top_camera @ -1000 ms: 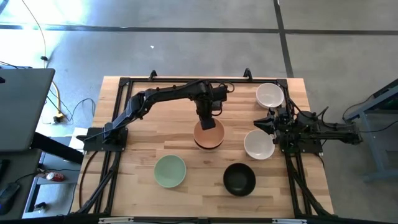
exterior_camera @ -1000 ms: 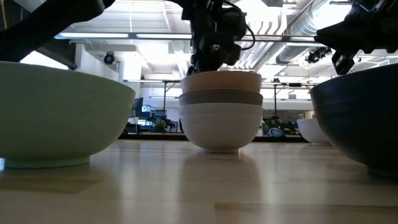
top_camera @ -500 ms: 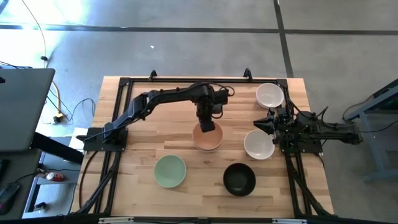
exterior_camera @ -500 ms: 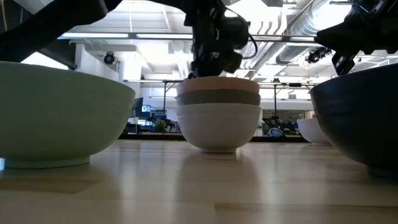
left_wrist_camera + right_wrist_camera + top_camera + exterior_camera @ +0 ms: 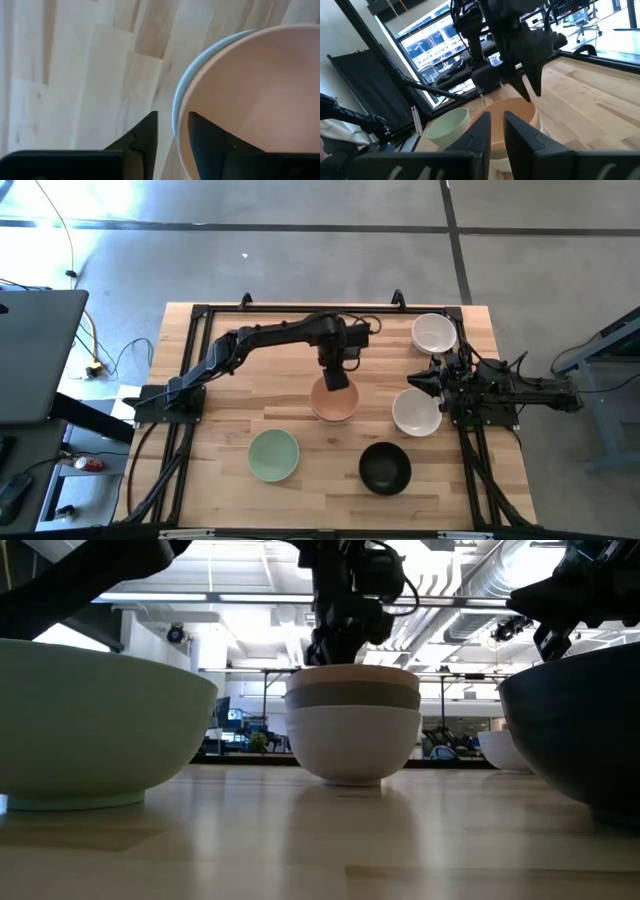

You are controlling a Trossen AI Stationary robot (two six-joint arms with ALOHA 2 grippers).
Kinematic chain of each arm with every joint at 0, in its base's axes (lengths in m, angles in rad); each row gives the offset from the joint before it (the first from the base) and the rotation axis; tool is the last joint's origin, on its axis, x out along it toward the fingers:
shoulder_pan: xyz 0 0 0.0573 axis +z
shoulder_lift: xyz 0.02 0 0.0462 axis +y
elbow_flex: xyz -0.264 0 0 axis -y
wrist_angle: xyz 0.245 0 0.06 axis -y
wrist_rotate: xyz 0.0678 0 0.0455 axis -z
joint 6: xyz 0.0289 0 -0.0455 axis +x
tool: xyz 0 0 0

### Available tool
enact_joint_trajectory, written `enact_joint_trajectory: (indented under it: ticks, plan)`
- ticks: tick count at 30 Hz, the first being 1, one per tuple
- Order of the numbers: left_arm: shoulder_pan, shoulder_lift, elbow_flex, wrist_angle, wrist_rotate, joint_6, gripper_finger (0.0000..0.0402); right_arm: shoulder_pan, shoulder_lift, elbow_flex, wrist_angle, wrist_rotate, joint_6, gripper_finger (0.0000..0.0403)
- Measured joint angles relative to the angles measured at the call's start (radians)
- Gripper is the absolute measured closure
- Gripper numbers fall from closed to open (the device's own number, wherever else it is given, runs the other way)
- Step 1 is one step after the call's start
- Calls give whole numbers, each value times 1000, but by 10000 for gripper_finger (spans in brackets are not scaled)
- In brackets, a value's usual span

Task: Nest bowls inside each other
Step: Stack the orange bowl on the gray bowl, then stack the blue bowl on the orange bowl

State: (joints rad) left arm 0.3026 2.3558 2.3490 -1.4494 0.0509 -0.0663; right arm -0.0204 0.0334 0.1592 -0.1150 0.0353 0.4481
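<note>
A stack of three bowls stands mid-table: a peach bowl on top, nested in an olive bowl that sits in a white bowl. My left gripper points down at the peach bowl's far rim. It is open, with one finger inside the rim and one outside; I see no touch. My right gripper waits at the right between two white bowls, a narrow gap between its empty fingers.
A mint bowl and a black bowl stand upright near the front edge. One white bowl stands at the far right and another just right of the stack. A black frame edges the table.
The peach bowl has come down the last bit into the olive bowl and now sits level on the stack. My left gripper opened and stayed at about the same height.
</note>
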Motion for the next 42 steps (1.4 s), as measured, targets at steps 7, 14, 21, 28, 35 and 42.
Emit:
enact_joint_trajectory:
  ticks: [7,14,21,28,35,42]
  plan:
    - [6,-19,6,5,-7,-8,287,1,0,0,0,-2,0,359]
    - [-10,-30,6,-18,-1,-9,286,1,0,0,-2,-6,0,359]
    - [-17,-99,7,71,-11,2,286,1,0,0,-12,-7,-3,359]
    - [-14,-208,7,254,-16,71,286,1,0,0,-16,-10,-3,359]
    - [-14,-288,8,393,-15,128,286,1,0,0,-16,-17,-3,359]
    - [-17,-301,7,433,-14,149,286,1,0,0,-16,-32,-3,359]
